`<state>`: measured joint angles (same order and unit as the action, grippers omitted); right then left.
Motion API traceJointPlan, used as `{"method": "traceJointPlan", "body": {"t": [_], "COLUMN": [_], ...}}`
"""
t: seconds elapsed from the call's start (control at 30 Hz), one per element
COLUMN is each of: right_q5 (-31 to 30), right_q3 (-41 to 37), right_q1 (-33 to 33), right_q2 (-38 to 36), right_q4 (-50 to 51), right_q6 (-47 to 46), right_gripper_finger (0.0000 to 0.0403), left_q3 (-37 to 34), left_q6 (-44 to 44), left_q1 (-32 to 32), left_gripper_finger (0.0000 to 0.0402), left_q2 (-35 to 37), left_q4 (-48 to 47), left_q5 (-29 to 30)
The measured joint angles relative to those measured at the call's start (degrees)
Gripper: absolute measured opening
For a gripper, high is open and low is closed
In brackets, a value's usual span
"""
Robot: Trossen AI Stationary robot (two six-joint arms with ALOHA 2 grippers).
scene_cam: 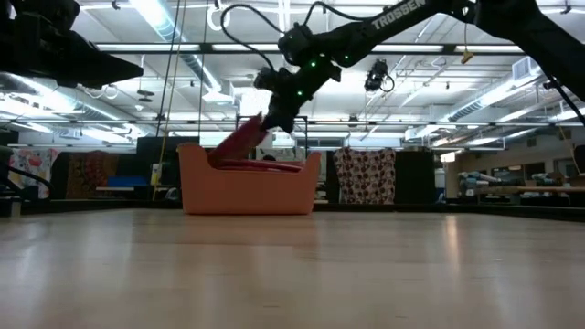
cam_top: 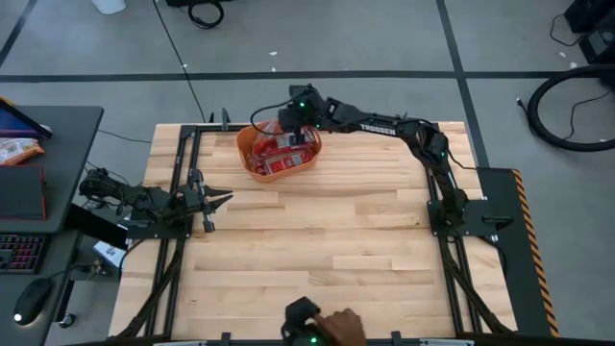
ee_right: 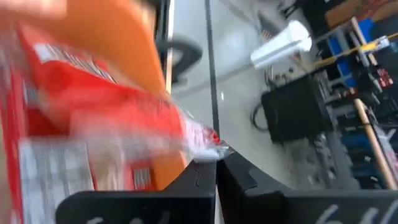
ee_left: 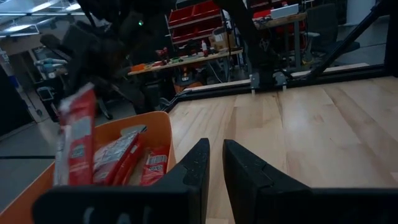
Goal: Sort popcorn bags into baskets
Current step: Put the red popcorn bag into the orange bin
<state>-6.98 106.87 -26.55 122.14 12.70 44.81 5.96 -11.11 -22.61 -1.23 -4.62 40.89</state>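
Right gripper: we find the right gripper (cam_top: 291, 123) over the orange tub (cam_top: 248, 160), pinched tight on one edge of a red popcorn bag (scene_cam: 239, 142) that hangs tilted above the rim.
Left gripper: the left gripper (cam_top: 219, 200) rests well apart near the table's left side, fingers nearly together, holding nothing.
Other packets: we see more packets (cam_top: 281, 154) lying inside the tub.
Handling: we judge the bag light, soft and crinkly, likely slippery.
Hold point: we advise gripping the flat sealed edge.
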Motion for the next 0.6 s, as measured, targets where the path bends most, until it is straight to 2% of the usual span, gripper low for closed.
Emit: {"method": "traceJointPlan", "body": {"t": [0.1, 0.33, 0.6], "right_q5": [-3.5, -10.5, -11.4], "right_q3": [0.0, 0.0, 0.0], "right_q1": [-0.7, -1.5, -1.0], "right_q2": [-0.2, -0.2, -0.2], "right_q4": [5.2, 12.5, 20.6], "right_q6": [3.1, 3.4, 3.4], "right_gripper_finger": [0.0006, 0.0007, 0.0023], "left_q3": [0.0, 0.0, 0.0], "left_q6": [0.0, 0.0, 0.0], "left_q1": [0.0, 0.0, 0.0], "left_gripper_finger": [0.0050, 0.0050, 0.0050], "left_q2": [0.0, 0.0, 0.0], "left_q4": [0.0, 0.0, 0.0], "left_q5": [0.0, 0.0, 0.0]}}
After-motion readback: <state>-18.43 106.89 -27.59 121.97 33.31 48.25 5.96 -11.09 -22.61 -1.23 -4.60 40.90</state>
